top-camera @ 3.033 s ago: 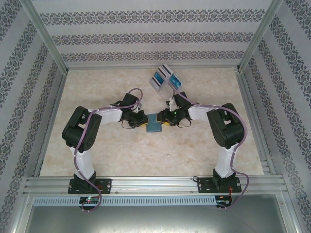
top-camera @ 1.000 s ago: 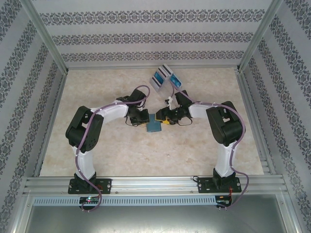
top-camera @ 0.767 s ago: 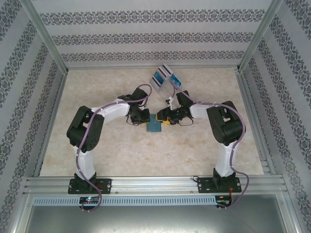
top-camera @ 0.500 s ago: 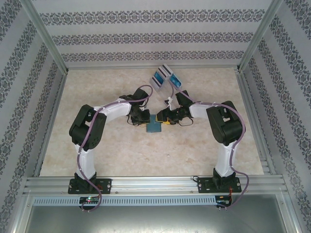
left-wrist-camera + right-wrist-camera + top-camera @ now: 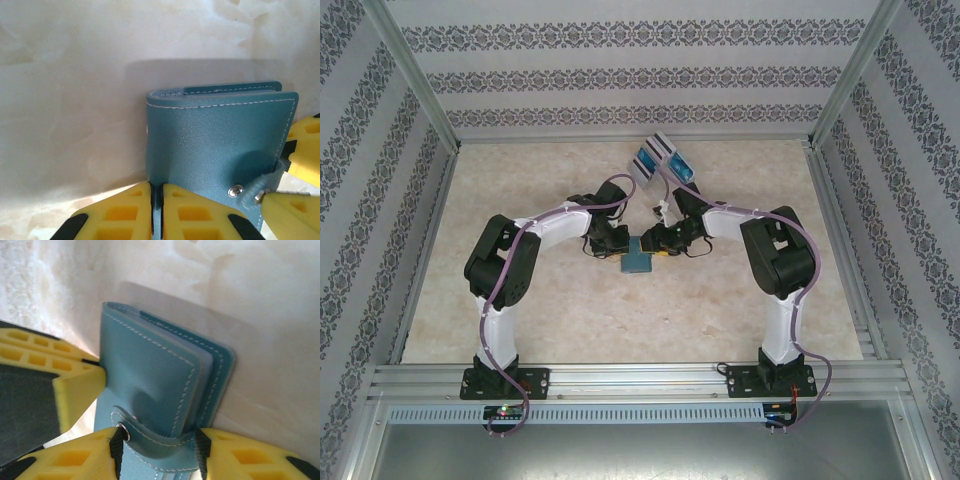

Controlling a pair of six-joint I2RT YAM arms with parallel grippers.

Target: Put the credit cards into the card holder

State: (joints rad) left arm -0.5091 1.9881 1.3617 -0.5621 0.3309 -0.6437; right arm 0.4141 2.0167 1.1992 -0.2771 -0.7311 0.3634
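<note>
We see the card holder (image 5: 638,258) folded shut near the middle of the worktop (image 5: 520,320), teal cover up, with paler inner leaves showing along one edge in the left wrist view (image 5: 220,145) and the right wrist view (image 5: 150,385). Partway along one side its snap strap (image 5: 252,200) sticks out past the cover.

At the holder's 10 o'clock in the top view, the left tool (image 5: 617,249) has its yellow pads pressed almost together (only a thin slit remains), pinching the holder's edge between them (image 5: 156,200).

At the holder's 2 o'clock, the right tool (image 5: 657,246) has its jaws partway apart, one on each side of the snap strap, and the pads meet both strap edges (image 5: 157,440), so it has hold of the holder by that strap.

The credit cards (image 5: 660,162) lie fanned at 12 to 1 o'clock from the holder, well apart from it, near the far edge of the worktop. Blue-teal faces and pale grey ones show.
</note>
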